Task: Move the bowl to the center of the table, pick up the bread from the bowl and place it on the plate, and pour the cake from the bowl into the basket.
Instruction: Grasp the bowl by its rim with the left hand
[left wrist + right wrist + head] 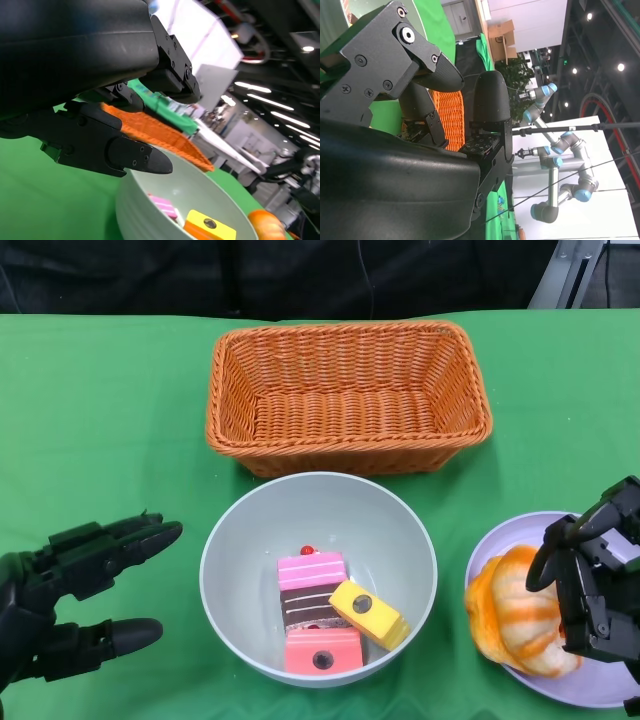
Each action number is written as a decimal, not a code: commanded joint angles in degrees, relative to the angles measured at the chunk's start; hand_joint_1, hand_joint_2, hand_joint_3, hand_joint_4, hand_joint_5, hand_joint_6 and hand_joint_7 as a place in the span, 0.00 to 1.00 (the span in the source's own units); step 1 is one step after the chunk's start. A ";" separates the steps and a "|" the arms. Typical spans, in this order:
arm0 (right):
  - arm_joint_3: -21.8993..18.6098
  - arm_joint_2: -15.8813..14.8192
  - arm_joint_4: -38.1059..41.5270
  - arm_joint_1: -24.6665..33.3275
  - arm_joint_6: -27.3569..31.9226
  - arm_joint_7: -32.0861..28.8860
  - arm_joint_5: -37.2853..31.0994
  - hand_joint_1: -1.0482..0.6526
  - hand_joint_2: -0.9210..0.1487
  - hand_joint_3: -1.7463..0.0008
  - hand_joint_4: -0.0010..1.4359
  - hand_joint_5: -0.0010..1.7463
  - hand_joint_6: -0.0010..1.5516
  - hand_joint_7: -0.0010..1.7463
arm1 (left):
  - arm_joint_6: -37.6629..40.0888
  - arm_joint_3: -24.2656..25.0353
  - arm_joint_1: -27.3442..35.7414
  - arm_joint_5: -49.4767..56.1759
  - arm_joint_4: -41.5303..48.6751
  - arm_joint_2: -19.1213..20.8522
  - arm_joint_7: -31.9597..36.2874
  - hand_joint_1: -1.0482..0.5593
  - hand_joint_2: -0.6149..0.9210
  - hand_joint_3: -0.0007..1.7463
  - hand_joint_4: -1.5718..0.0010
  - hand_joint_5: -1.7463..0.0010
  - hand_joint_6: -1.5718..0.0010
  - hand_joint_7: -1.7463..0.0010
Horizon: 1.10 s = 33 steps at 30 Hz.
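The grey bowl (320,512) sits in the middle near the front edge. It holds a pink striped cake (311,570), a yellow cake (368,612) and a pink cake (322,650). The orange bread (515,615) lies on the lavender plate (497,540) at the right. My right hand (595,575) hovers at the bread's right side with fingers nearly closed. The right wrist view shows nothing between its fingers (492,100). My left hand (80,590) lies left of the bowl, spread and empty. The left wrist view shows the bowl (150,210) just beyond its fingertips (145,160).
A woven orange basket (348,455) stands empty behind the bowl, nearly touching its far rim. Green cloth covers the table. The table's back edge runs just behind the basket.
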 commanded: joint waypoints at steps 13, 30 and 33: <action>-0.44 0.57 1.70 -0.52 -0.62 -0.32 -0.91 0.49 0.53 0.24 0.52 1.00 0.39 0.87 | -0.98 -2.93 0.31 26.75 -12.56 3.74 21.23 0.47 1.00 0.07 0.55 0.97 0.60 0.98; -0.06 2.93 2.63 -0.21 -2.42 -0.21 -1.52 0.50 0.54 0.22 0.52 1.00 0.39 0.87 | 14.09 -25.71 -2.21 60.88 -19.19 14.87 63.40 0.44 1.00 0.09 0.58 1.00 0.62 1.00; 0.16 3.72 3.11 -0.05 -3.63 -0.77 -2.78 0.50 0.55 0.22 0.53 0.99 0.40 0.86 | 21.36 -34.55 -3.41 65.47 -19.39 17.59 74.93 0.44 1.00 0.10 0.57 0.99 0.61 0.99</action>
